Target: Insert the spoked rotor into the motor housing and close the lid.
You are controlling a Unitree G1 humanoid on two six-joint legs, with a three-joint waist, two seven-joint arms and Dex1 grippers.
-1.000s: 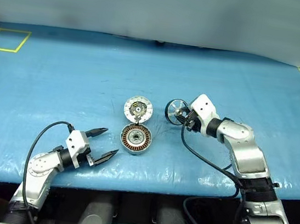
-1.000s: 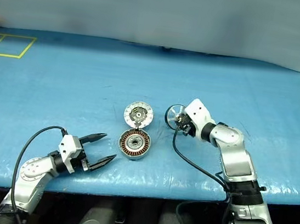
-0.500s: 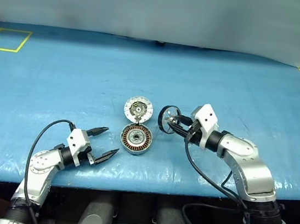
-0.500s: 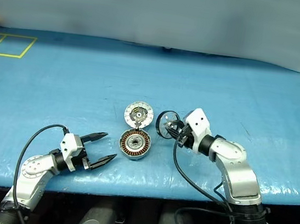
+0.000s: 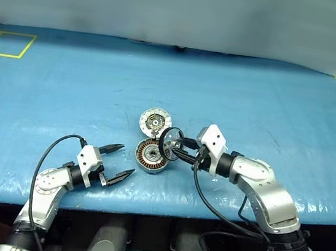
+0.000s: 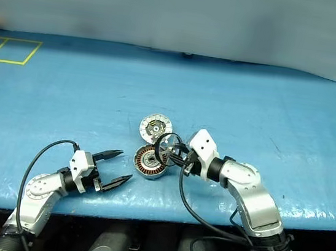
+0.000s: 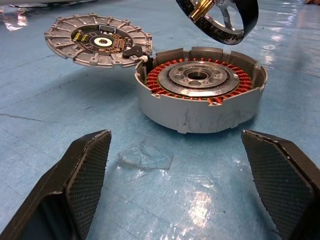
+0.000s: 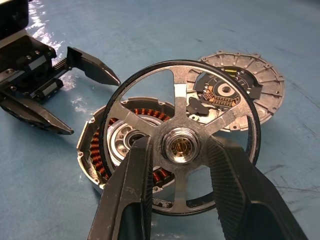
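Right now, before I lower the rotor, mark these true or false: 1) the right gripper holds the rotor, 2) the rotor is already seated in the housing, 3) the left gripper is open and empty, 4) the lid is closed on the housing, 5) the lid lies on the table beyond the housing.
1) True. The right gripper is shut on the rotor, its fingers either side of the hub.
2) False. The rotor is held tilted in the air, above the housing and not yet in it.
3) True. The left gripper is open, holding nothing, on the table short of the housing.
4) False. The housing is uncovered, its copper windings showing.
5) True. The lid lies beside the housing's far side.
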